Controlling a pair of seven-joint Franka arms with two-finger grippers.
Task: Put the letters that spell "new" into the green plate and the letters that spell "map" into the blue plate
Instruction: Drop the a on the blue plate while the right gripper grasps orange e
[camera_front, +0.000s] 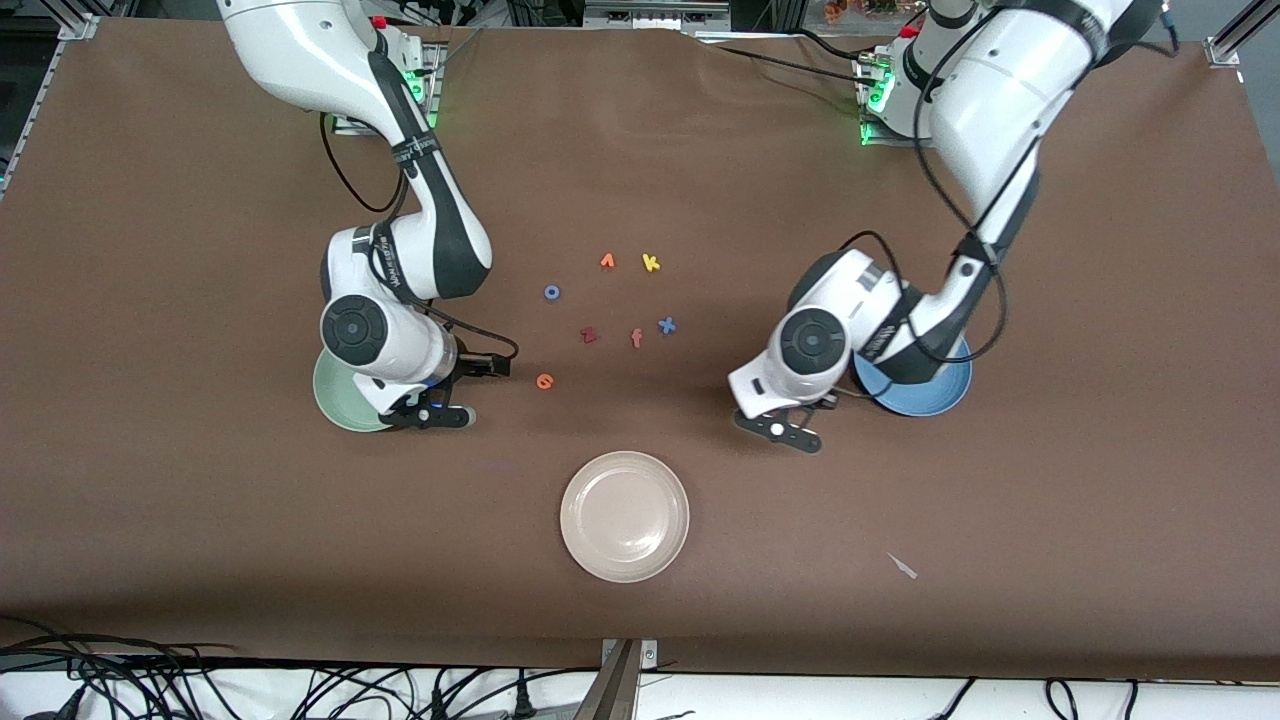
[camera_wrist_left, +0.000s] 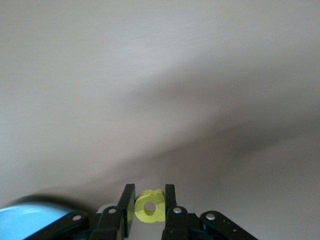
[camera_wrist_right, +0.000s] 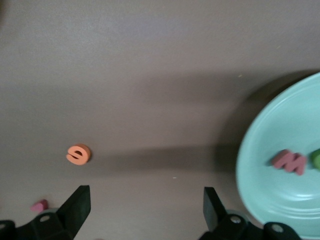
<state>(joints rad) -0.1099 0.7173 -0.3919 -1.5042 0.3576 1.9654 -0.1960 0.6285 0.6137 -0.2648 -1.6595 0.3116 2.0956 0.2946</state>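
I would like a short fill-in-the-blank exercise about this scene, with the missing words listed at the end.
1. The left gripper is shut on a small ____ letter.
2. In the green plate lies a salmon-pink letter beside a ____ one.
3. The right gripper is ____.
4. The orange e lies on the ____, not in a plate.

Missing words: yellow; green; open; table

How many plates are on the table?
3: the green plate under the right arm, the blue plate under the left arm, and a cream plate between them, nearest the front camera.
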